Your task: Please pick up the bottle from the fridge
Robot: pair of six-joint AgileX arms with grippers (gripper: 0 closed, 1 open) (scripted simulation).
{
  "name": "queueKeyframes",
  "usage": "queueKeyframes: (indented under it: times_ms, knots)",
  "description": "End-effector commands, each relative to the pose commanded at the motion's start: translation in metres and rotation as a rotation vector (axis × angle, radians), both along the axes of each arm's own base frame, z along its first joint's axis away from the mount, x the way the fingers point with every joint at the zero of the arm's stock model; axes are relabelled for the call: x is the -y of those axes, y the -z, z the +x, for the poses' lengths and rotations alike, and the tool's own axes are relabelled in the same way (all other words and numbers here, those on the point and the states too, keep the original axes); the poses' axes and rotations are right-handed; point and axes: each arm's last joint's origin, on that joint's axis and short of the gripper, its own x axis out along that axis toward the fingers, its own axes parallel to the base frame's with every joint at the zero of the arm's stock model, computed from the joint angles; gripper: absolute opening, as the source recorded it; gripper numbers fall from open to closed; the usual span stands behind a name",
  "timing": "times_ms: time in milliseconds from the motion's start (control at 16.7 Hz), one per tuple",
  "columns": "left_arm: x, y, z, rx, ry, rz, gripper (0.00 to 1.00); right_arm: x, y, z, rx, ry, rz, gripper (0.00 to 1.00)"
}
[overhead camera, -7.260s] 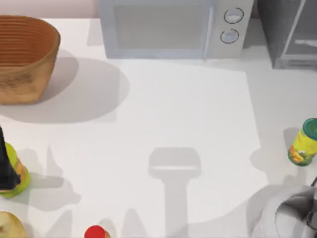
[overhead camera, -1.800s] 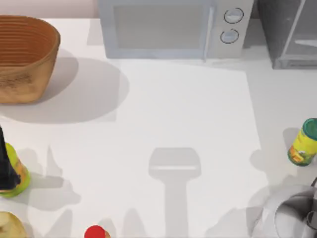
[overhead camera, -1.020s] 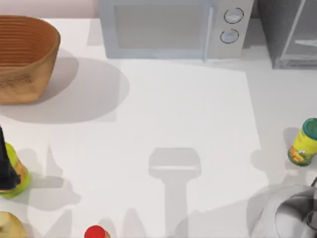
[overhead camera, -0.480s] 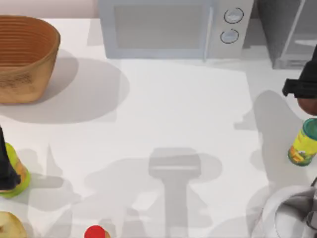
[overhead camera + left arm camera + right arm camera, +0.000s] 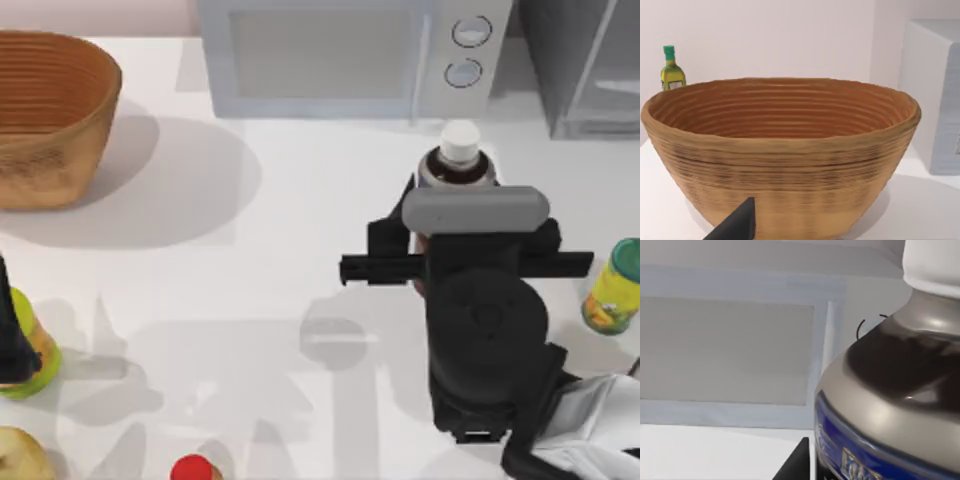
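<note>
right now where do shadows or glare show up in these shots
Top view: the right arm's shadow falls on the table, and the basket casts one to its right. Right wrist view: a bright highlight sits on the bottle shoulder. Left wrist view: the basket's soft shadow falls on the table.

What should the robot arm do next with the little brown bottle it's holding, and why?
Probably set it down on the open table. The right gripper seems to hold the bottle in front of the microwave, away from the fridge. The yellow-green container stands off to the right, so lowering straight down looks safe. The left gripper sits parked by the basket.
</note>
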Motion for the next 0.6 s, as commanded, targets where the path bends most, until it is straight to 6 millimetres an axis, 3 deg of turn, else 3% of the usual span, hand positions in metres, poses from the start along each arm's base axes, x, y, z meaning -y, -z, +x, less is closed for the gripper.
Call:
queueKeyframes:
  times_ms: [240,600]
  knots:
    - [0.0,0.0,0.0,0.0,0.0,0.0,1.0,-0.04,0.011,-0.025,0.036,-0.034,0.039,0.0]
    - [0.0,0.0,0.0,0.0,0.0,0.0,1.0,-0.045,0.012,-0.029,0.042,-0.038,0.051,0.0]
